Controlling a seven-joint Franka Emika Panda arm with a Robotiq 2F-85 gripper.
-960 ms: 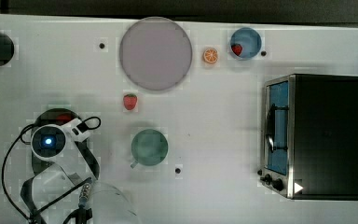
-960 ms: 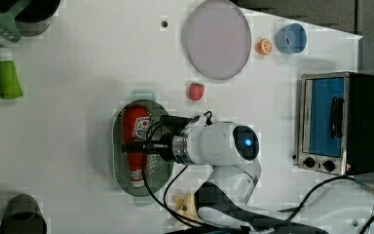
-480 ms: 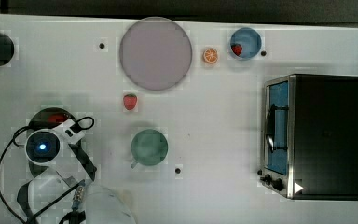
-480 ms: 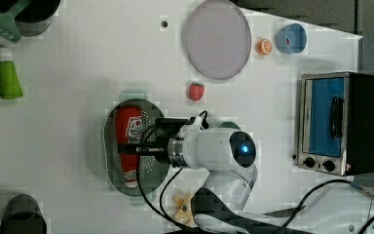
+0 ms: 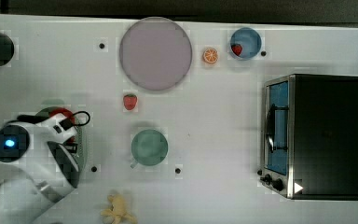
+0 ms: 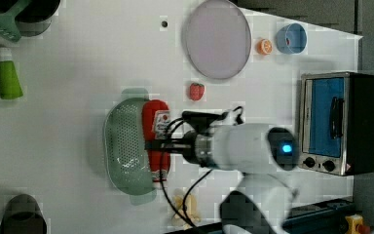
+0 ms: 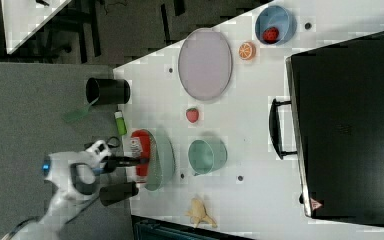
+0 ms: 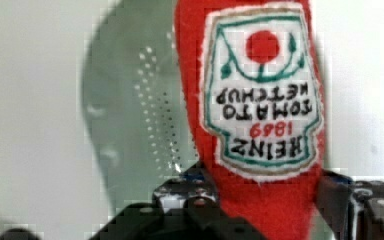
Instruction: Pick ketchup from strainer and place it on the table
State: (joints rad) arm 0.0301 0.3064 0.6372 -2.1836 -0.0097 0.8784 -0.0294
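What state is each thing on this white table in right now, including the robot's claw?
Red ketchup bottle: gripped, over the strainer's edge.
Pale green plastic strainer: otherwise empty.
Gripper: shut on the ketchup.
Black toaster oven: door closed.
Round green mug: upright, empty.
Blue bowl: holds a strawberry.
Grey round plate: bare.

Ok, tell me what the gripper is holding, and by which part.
The gripper is shut on the ketchup, gripping its red body just past the label.
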